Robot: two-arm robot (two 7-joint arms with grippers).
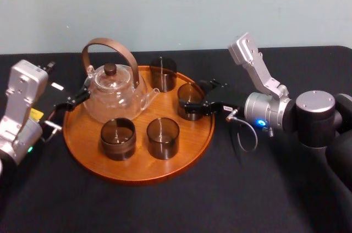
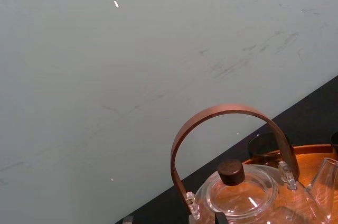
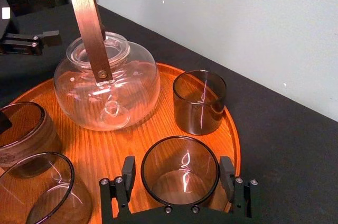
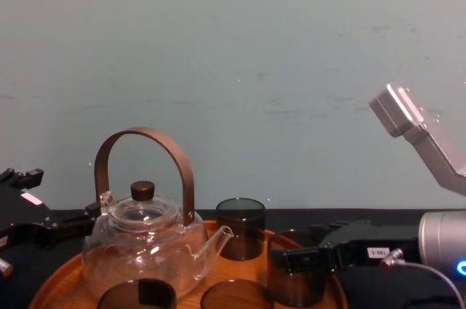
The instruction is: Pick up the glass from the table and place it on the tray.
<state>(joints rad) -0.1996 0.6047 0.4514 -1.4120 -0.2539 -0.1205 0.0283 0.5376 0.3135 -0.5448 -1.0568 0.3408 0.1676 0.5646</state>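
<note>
Right pincer [image 3: 178,170] spread around the glass [image 3: 179,184], tray [image 3: 132,139] rim just beneath its fingers, bare tray ahead; left pincer [image 3: 53,17] spread, parked.

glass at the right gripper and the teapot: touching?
Apart. The right wrist view shows a strip of bare tray between the glass at the right gripper and the teapot.

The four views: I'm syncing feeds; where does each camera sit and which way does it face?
Head: high, looking down on the tray; left gripper beside the teapot, right gripper around a glass.
Chest: low, looking across to the wall; grippers at both lower corners.
Left wrist: on the left arm, facing up past the teapot's handle to the wall.
Right wrist: on the right arm, facing over its fingers and the glass.
All four share the teapot.
</note>
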